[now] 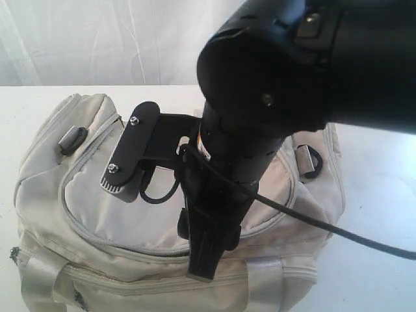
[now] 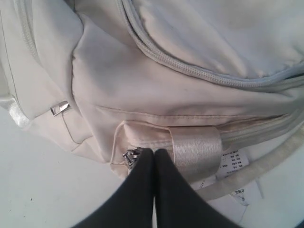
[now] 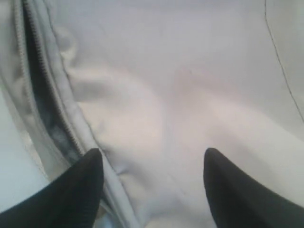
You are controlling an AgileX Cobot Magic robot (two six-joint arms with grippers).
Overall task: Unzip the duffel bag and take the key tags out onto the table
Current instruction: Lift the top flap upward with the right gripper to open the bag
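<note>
Cream fabric fills all 3 views: the bag (image 1: pixel 91 208) lies on the table (image 1: pixel 383 195), with 1 zip (image 3: pixel 42 99) parted part-way and a dark gap showing. Key tags are not visible in any view; treat them as inside the bag.

Step in hand: opening the unzipped lid.

Left gripper (image 2: pixel 154 156) is pressed together, with a metal pull (image 2: pixel 132 156) beyond its tip beside a webbing loop (image 2: pixel 197 147). The pull is not pinched.

Right gripper (image 3: pixel 152 159) is spread and empty over the fabric, 1 finger just beside the gap.

Next move: close the right gripper on the lid's edge, then lift it open. Expect slack fabric to bunch, so brace it.
</note>
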